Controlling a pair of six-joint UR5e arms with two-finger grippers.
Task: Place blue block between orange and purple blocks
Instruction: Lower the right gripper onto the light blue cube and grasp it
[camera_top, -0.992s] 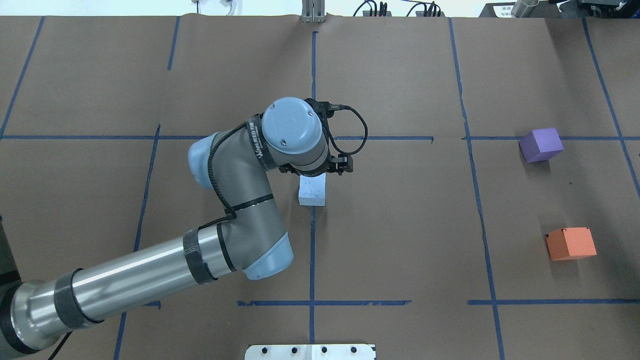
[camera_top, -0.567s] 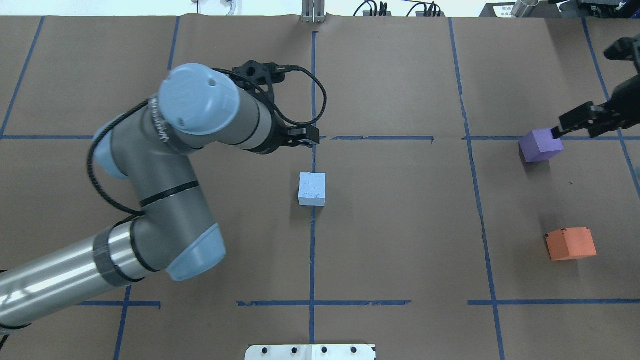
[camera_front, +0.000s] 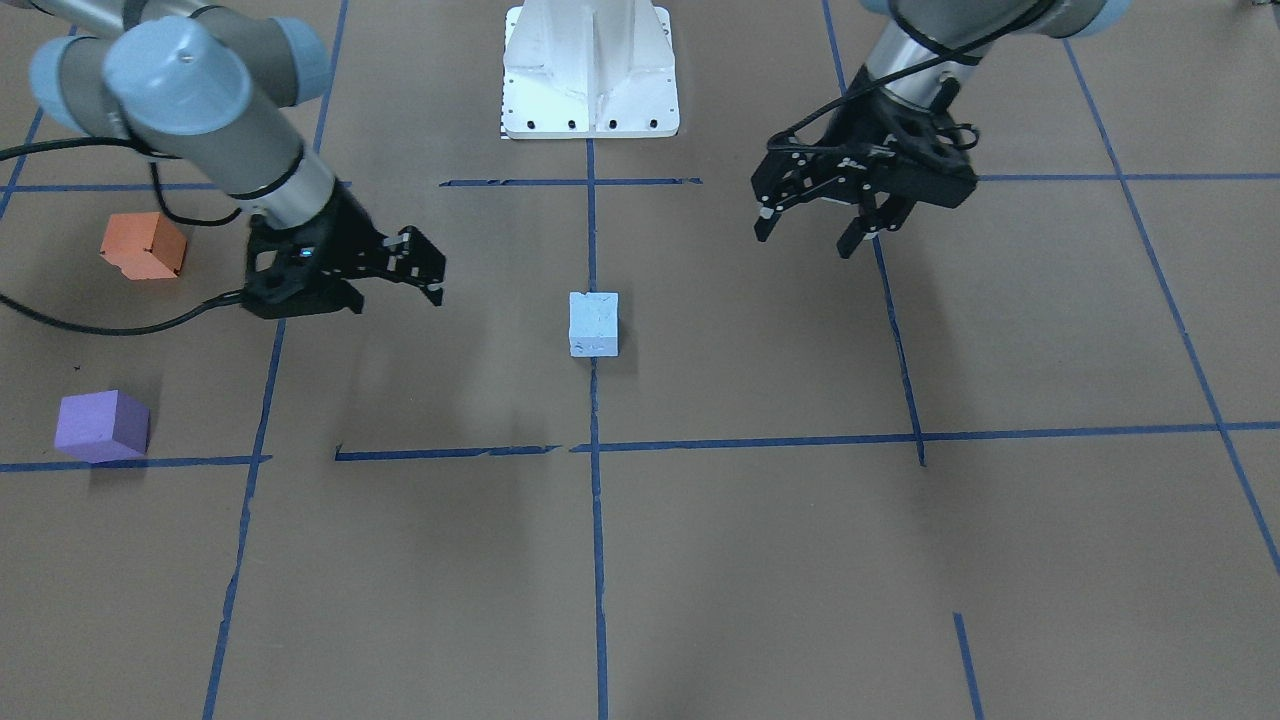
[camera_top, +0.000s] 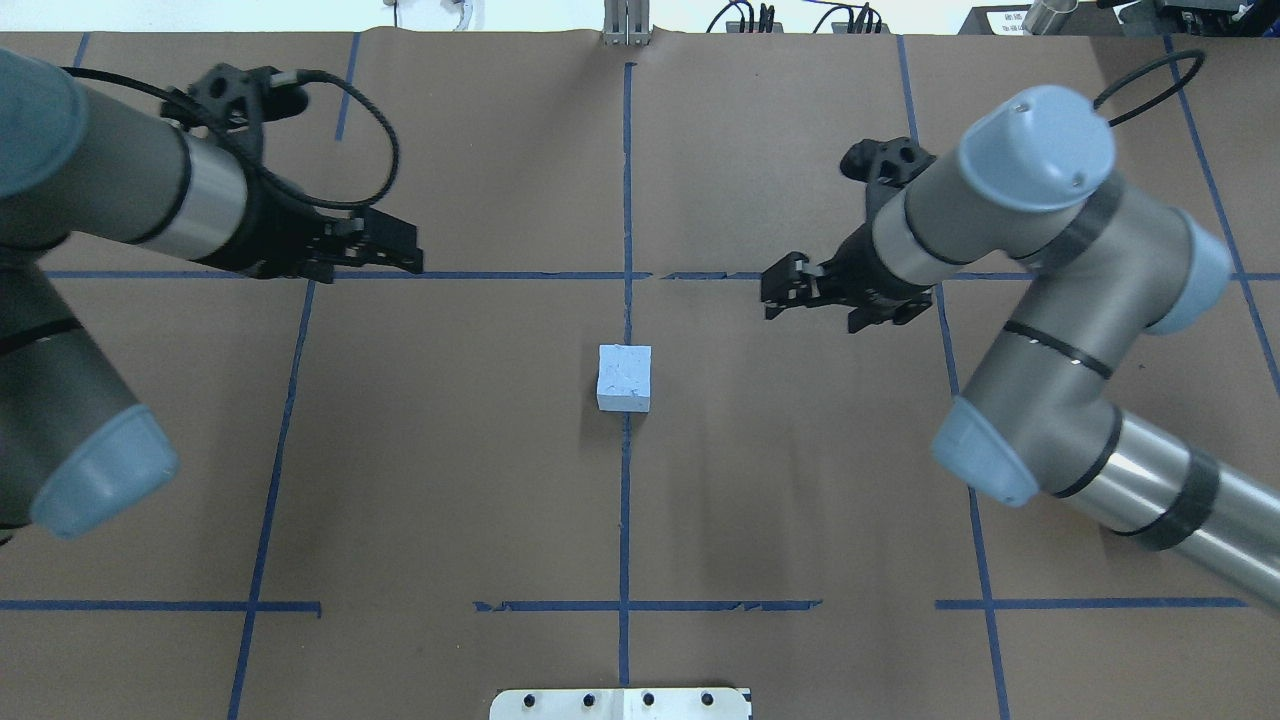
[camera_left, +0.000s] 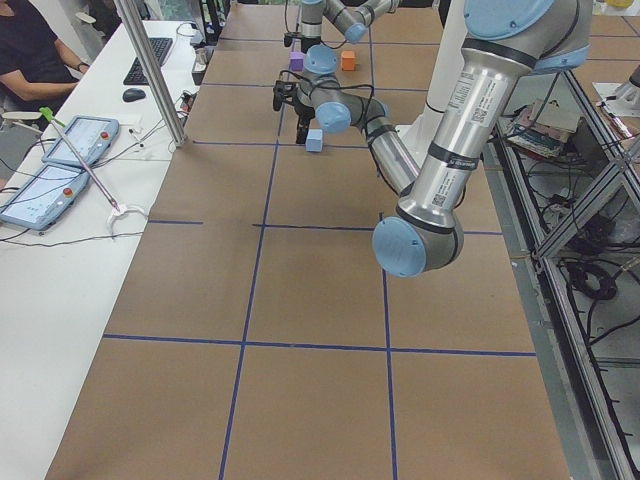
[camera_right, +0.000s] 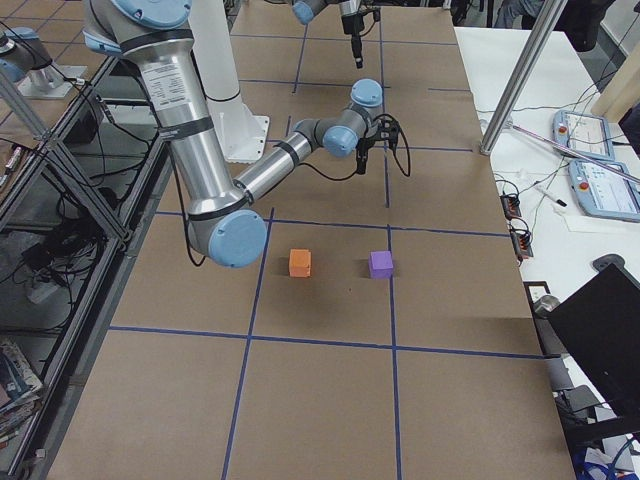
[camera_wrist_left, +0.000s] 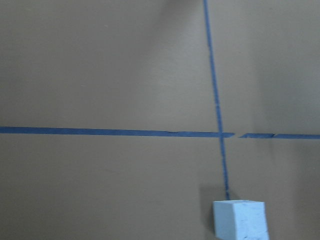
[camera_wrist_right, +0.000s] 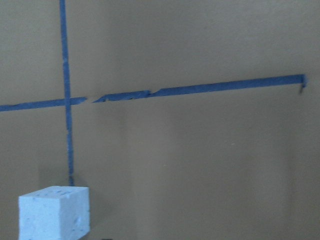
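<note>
The light blue block (camera_top: 624, 378) sits alone on the brown table at the centre tape cross, and also shows in the front view (camera_front: 593, 324). My left gripper (camera_top: 412, 252) is open and empty, hovering well left of it; in the front view (camera_front: 803, 238) its fingers are spread. My right gripper (camera_top: 772, 290) is open and empty, up and to the right of the block. The orange block (camera_front: 143, 246) and the purple block (camera_front: 100, 426) lie apart at the table's right end. In the overhead view my right arm hides both.
The white robot base plate (camera_front: 590, 70) is at the near table edge. Blue tape lines grid the brown paper. A side table with tablets (camera_left: 70, 150) and a seated operator are beyond the far edge, along with a metal pole (camera_left: 150, 70).
My left arm has pulled back leftward from above the blue block. My right arm has swung in from the right edge toward the centre and now covers the purple and orange blocks in the overhead view.
</note>
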